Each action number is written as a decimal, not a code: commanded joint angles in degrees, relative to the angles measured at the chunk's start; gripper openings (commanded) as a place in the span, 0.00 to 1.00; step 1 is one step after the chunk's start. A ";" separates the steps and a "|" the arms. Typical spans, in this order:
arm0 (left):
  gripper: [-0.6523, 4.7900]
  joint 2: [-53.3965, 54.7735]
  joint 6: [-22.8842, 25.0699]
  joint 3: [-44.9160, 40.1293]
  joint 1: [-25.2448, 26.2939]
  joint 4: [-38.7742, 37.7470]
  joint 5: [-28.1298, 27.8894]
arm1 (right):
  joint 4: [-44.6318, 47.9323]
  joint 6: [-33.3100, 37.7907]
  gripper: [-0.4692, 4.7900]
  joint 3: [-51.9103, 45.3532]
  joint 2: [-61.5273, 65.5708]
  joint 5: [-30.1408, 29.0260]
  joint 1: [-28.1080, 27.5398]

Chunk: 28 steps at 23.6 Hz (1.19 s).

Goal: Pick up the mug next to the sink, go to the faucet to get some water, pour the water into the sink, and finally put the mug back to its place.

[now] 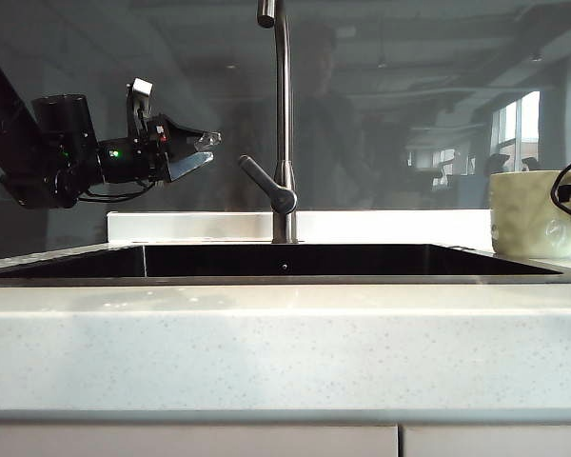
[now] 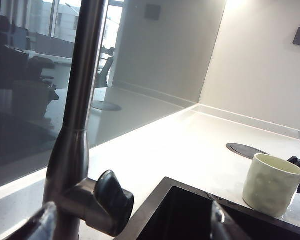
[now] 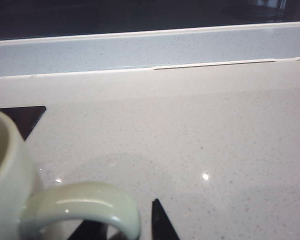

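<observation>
The cream mug (image 1: pixel 528 214) stands upright on the countertop just right of the dark sink (image 1: pixel 285 279). My right gripper (image 3: pixel 126 229) is open at its handle (image 3: pixel 85 202): one dark finger shows through the loop, the other finger (image 3: pixel 162 225) stands outside it with a small gap. Left of the steel faucet (image 1: pixel 283 114), my left gripper (image 1: pixel 205 152) hangs open above the sink, its tips pointing at the stem above the lever (image 1: pixel 266 183). The left wrist view shows the lever (image 2: pixel 112 200) between the spread fingertips and the mug (image 2: pixel 270 184) beyond. No water is in view.
A dark glass backsplash rises behind a low white ledge (image 1: pixel 171 227). A round dark disc (image 2: pixel 245 150) sits in the countertop behind the mug. A broad speckled counter strip (image 1: pixel 285 352) runs along the front of the sink.
</observation>
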 commanded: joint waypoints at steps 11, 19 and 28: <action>0.85 -0.42 -0.15 0.15 0.07 0.72 0.07 | 1.42 -0.07 0.33 -4.46 -4.17 3.34 -0.04; 0.85 -0.42 -0.22 0.15 0.07 0.72 0.15 | 1.01 0.04 0.42 -7.54 -10.29 3.54 0.24; 0.81 -0.42 -4.81 0.15 0.13 0.94 0.35 | -14.36 7.39 0.23 -12.11 -27.85 1.33 0.42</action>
